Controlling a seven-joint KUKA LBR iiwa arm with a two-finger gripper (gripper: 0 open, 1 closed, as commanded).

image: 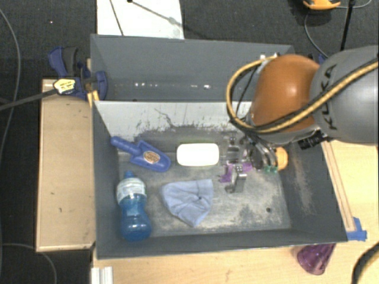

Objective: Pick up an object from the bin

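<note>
Nearest my side of the bin (308, 206), a blue translucent plastic bottle (132, 210) lies at the left. Its pale label band is too small to read. Just right of it sits a crumpled pale blue cloth (189, 201), soft and folded on itself.

A little farther in, right of the cloth, the gripper (237, 179) is low over the scuffed grey floor. I cannot tell whether it is open or closed. A small purple piece (228, 172) shows right at it, and I can't say if it is held. An orange-yellow object (282, 157) sits just beyond, to the right.

Behind the cloth lies a smooth white rounded bar (198, 155). Left of it is a blue scoop (141, 152) with a round brownish sticker, unreadable.

Above, black and yellow cables (240, 93) loop round the glossy orange cover (284, 90). The grey arm (349, 93) bears dark lettering that reads as KUKA.
</note>
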